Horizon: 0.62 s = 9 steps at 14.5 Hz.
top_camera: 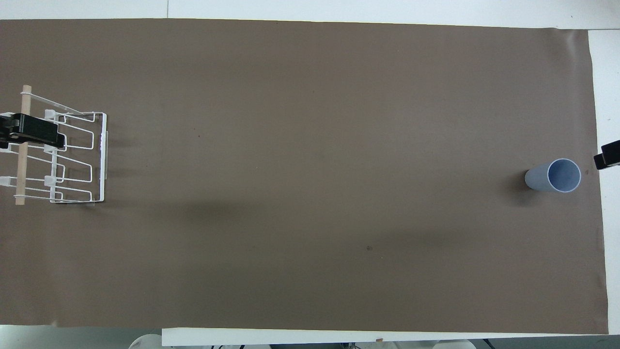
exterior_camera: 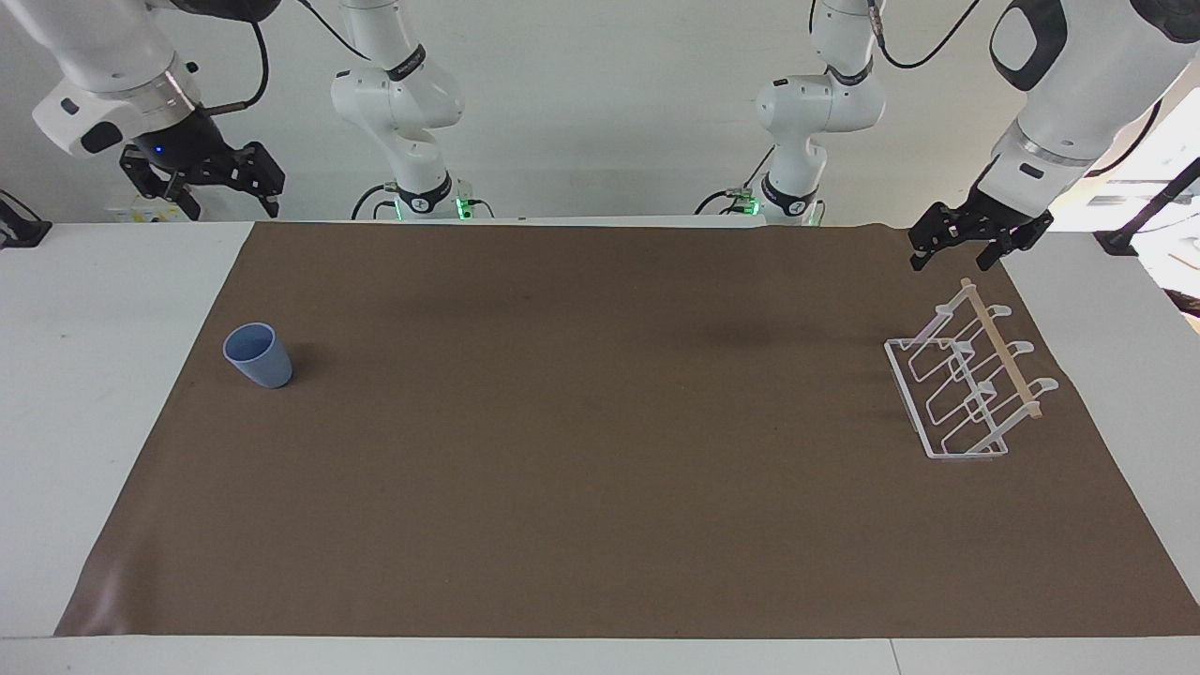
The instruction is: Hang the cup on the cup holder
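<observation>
Covering most of the white counter (exterior_camera: 56, 394) is a brown mat (exterior_camera: 600, 450), and both task things stand on it at opposite ends. Next in size is the cup holder (exterior_camera: 956, 389), a white wire rack with looped prongs on a rectangular wire base and a thin wooden rod (exterior_camera: 1001, 349) running across its top; it sits at the left arm's end of the mat. The left gripper (exterior_camera: 970, 246) hangs in the air over the end of the cup holder that lies nearest the robots, clear of the wire and the rod, its fingers spread wide and holding nothing. The right gripper (exterior_camera: 208, 178) is up in the air above the middle of the counter's edge at the right arm's end, well apart from the cup, its fingers also parted and empty. Smallest is the cup (exterior_camera: 258, 354), a light-blue handleless tumbler standing upright with its rim up, on the mat at the right arm's end, well apart from the cup holder.
</observation>
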Available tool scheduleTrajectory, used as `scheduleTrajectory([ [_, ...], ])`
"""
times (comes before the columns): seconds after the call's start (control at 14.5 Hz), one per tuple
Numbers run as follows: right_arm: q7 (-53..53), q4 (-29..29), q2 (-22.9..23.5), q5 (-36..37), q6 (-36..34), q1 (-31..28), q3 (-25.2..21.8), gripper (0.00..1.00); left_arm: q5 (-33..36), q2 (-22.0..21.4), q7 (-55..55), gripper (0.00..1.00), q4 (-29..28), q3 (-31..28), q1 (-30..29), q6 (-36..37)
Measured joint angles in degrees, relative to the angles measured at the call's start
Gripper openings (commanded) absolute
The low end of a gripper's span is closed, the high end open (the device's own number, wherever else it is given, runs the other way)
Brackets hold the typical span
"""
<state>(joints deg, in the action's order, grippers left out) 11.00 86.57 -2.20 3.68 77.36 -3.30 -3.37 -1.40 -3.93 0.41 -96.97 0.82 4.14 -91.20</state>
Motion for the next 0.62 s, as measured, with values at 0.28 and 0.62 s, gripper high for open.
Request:
scheduleTrajectory([
  [0.28, 0.00, 1.13, -0.13, -0.01, 1.72, -0.09, -0.03, 1.00, 0.00, 0.01, -0.02, 1.00, 0.00, -0.05, -0.04, 0.00],
  [0.62, 3.01, 17.11, -1.91, -0.07, 20.00, -6.71, -0.53, 1.00, 0.00, 0.01, -0.02, 1.00, 0.00, -0.05, -0.05, 0.00],
])
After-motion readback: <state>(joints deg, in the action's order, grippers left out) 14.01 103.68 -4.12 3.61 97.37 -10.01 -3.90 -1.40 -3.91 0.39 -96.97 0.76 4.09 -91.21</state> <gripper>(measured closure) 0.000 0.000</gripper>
